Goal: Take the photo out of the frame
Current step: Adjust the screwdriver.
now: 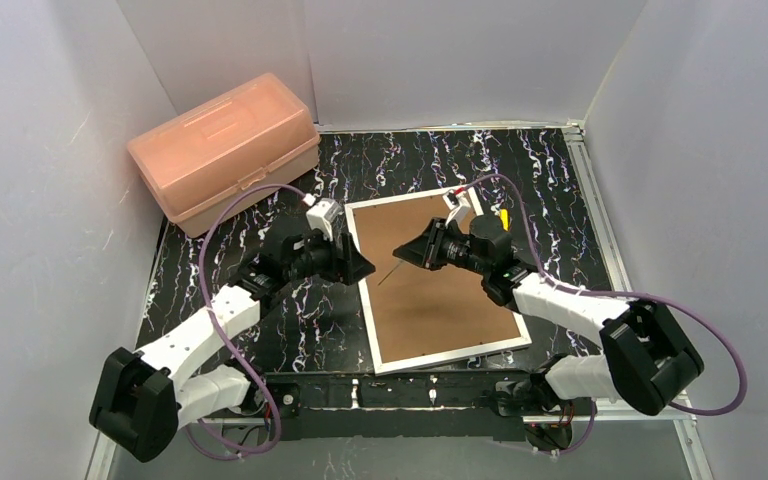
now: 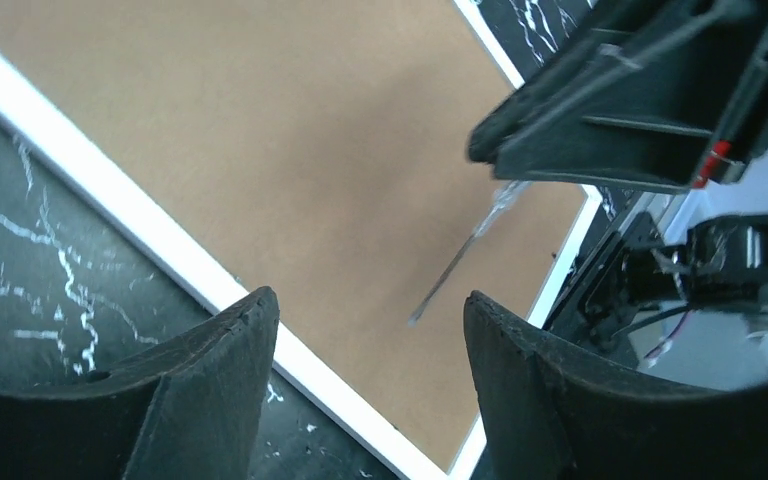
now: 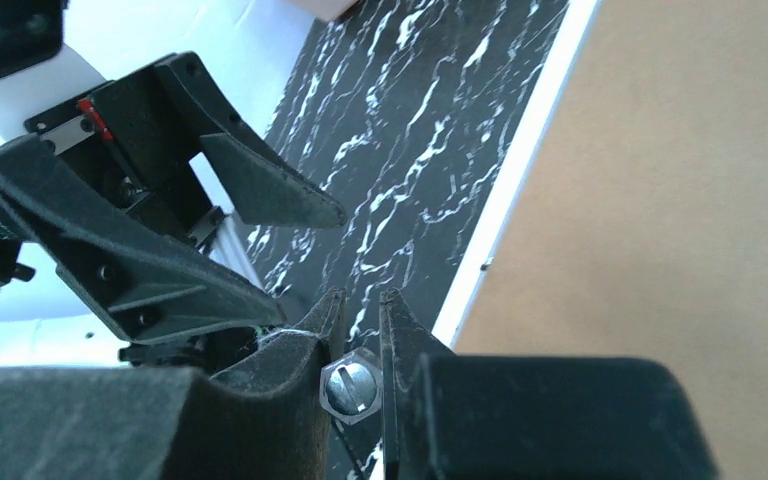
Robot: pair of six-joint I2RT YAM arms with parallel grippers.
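A large flat rectangular frame with a thin white border lies face down near the middle of the black, white-veined worktop. Its brown fibreboard back faces up. A translucent pink plastic box with a lid stands well apart at the far left corner.

The left gripper hangs over the frame's left edge. In its wrist view its fingers stand wide apart with nothing between them.

The right gripper reaches in from the other side, above the brown back. Its fingers are drawn narrow onto a thin tool with a clear handle and a slim metal shaft. The shaft slants down toward the board near the left border. Whether its tip touches the board cannot be told. The two grippers are near each other, tips facing.
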